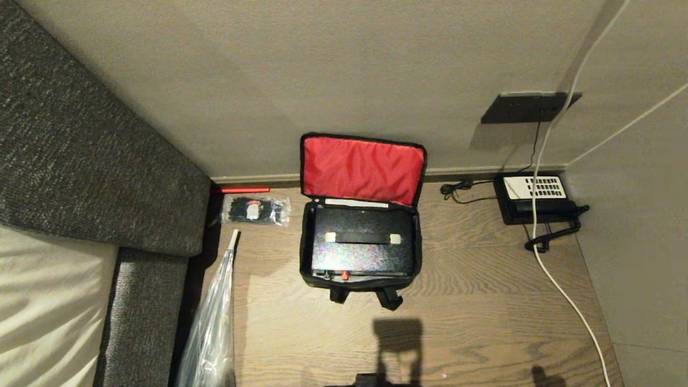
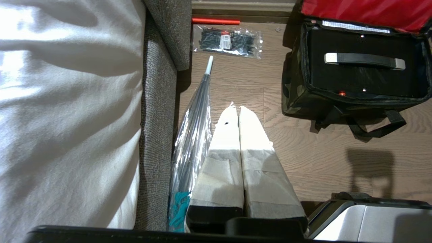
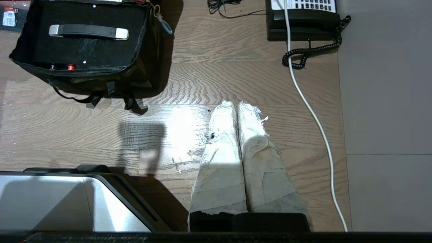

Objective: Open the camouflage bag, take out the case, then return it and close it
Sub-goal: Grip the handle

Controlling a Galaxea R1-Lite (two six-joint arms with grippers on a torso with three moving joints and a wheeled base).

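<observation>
Camouflage bag (image 1: 360, 252) standing on the wooden floor (image 1: 484, 279) against the wall, red-lined lid (image 1: 363, 167) flung back and propped upright, so the black case (image 1: 363, 247) lies exposed with its handle (image 1: 363, 238) facing up — ready to be lifted or, more likely, only awaiting the lid. Left gripper (image 2: 236, 111) and right gripper (image 3: 236, 108) parked high and well short of the bag, padded fingers pressed together on nothing. Desk phone (image 1: 535, 196) off to the right, cable-tie packet (image 1: 255, 210) to the left — neither in the way
</observation>
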